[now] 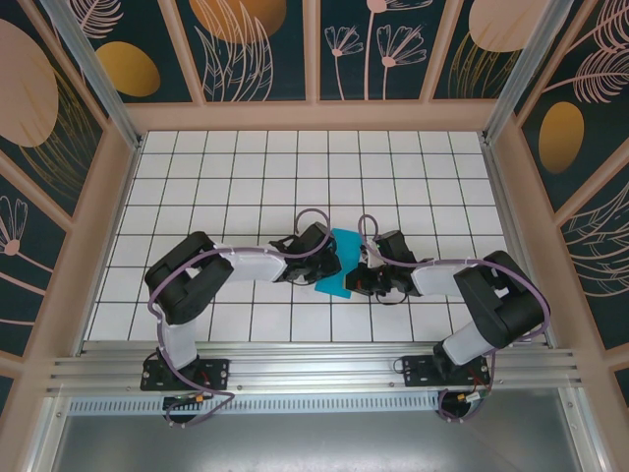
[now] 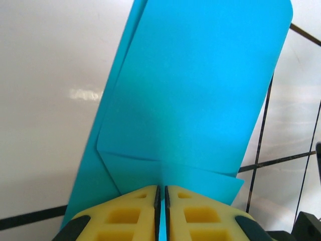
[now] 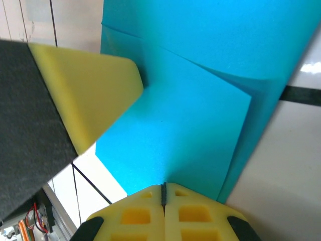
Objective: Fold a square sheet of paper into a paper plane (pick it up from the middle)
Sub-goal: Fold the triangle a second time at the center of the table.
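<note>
Left hand (image 2: pixel 161 189) is slightly open and right hand (image 3: pixel 163 186) is clamped tight on the folded blue paper (image 1: pixel 337 265) between them.

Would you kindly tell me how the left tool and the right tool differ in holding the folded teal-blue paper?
The left tool reaches in from the left side of the folded teal-blue paper sheet; the right tool comes from the right. A sliver of paper shows between the left tool's yellow pads, whereas the right tool's pads meet in a tight seam. Only the right tool is shut on the sheet, the two facing each other.
</note>
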`<action>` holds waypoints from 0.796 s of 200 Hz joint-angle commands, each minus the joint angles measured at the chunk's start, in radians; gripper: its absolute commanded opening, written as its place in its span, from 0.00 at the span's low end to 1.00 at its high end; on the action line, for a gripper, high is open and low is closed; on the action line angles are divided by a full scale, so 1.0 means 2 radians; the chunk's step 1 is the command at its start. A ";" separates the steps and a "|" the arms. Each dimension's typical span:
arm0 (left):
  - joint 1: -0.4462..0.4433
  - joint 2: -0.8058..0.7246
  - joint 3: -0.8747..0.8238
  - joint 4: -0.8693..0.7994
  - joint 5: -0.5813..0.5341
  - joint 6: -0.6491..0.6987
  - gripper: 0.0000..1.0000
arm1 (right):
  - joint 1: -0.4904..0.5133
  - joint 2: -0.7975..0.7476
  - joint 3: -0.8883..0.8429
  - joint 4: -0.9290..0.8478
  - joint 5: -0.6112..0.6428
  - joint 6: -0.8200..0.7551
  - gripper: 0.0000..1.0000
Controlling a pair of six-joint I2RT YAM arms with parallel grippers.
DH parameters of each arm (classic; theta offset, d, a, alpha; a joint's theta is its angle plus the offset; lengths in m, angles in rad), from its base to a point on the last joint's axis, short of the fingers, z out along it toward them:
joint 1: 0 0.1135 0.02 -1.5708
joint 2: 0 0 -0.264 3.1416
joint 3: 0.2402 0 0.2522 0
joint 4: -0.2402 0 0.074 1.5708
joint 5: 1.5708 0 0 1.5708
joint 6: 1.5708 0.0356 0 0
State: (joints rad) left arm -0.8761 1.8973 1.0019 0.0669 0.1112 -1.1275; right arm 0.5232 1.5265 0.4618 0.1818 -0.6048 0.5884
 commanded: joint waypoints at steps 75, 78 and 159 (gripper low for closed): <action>0.039 0.018 0.020 -0.010 -0.012 0.019 0.17 | -0.005 0.010 -0.029 -0.065 0.015 -0.033 0.00; 0.040 0.019 0.020 -0.009 -0.011 0.019 0.17 | -0.005 0.010 -0.029 -0.065 0.015 -0.033 0.00; 0.058 0.014 0.015 -0.012 -0.010 0.035 0.17 | -0.005 0.006 -0.028 -0.069 0.015 -0.037 0.00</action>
State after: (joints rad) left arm -0.7883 1.9160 1.0252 0.0647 0.1257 -1.0935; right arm 0.5194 1.5265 0.4553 0.1871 -0.6163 0.5472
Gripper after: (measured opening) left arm 0.168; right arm 0.051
